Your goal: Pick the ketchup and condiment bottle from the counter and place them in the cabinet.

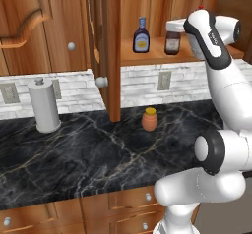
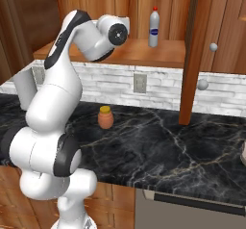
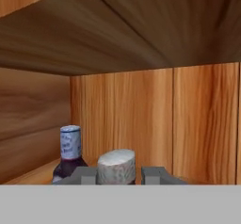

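Labels: the condiment bottle (image 1: 141, 35) carries an oval pale blue label with a yellow patch, too small to read; the ketchup (image 1: 172, 42) has a pale label, also unreadable. A tall white bottle (image 2: 153, 27) with a red cap and a blue oval label stands on the same shelf, text illegible.

Containers: the cabinet (image 1: 112, 51) is open, its door swung out with a round silver knob. On its plank shelf the condiment bottle stands upright at the left, the ketchup just right of it, the two apart. A squat orange jar (image 1: 149, 119) sits on the counter (image 1: 88, 154) below the shelf, and a paper towel roll (image 1: 44, 105) stands far left against the tiled wall.

Pincer (image 3: 120, 175): inside the cabinet at shelf height, pressed in on the pale cap of the ketchup, one finger on each side. In the hand view the condiment bottle is just left of the pincer, not touching it.
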